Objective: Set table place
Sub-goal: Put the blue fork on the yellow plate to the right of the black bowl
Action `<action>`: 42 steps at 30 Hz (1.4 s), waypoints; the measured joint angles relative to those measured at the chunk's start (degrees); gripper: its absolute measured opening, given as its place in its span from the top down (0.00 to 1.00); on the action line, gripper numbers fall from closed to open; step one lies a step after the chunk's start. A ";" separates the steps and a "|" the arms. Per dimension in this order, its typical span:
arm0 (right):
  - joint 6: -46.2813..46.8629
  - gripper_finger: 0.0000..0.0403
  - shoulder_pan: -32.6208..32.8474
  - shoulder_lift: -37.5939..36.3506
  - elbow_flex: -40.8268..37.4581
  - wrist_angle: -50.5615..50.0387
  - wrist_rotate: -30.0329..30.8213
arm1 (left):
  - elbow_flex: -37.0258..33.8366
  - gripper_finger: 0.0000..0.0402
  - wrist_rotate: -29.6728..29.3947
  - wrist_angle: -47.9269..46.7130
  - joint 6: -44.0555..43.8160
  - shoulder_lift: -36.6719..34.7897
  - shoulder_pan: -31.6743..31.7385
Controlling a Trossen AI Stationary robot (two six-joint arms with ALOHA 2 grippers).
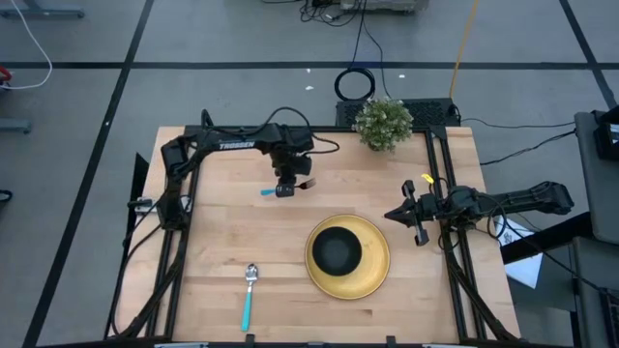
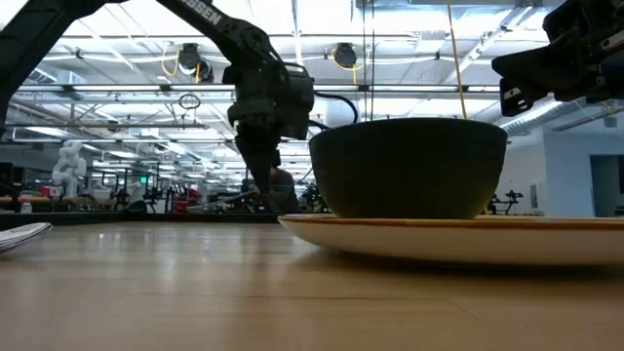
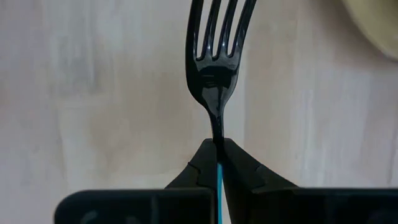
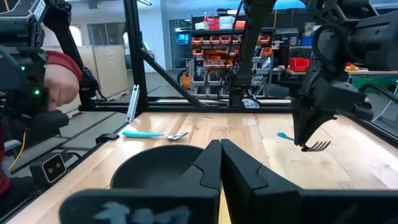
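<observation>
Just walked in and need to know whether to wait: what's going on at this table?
The robot is partway through laying a place setting. The left gripper is shut on the fork, holding it clear of the table, toward the far side. The black bowl already sits on the yellow plate, and the spoon lies on the table left of the plate. The right gripper waits shut and empty near the right edge. A plant stands at the far edge.

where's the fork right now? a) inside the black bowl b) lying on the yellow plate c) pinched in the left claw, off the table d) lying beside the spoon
c: the left claw is shut on the fork, which hangs clear of the table.
</observation>
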 joint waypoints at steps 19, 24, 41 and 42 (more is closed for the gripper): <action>0.90 1.00 0.00 -0.02 0.00 -0.05 0.02 | 0.00 0.99 -1.41 1.20 1.95 5.66 -1.77; 0.90 1.00 -0.01 0.03 0.00 -0.22 0.02 | 0.00 0.99 -3.68 1.27 1.33 6.01 -1.21; 0.93 1.00 0.00 0.24 0.00 -0.25 0.02 | -0.02 0.99 -3.50 1.53 1.45 5.97 -1.30; 0.94 1.00 -0.02 0.24 0.00 -0.27 0.02 | -0.17 0.99 -3.50 1.60 1.44 5.97 -1.41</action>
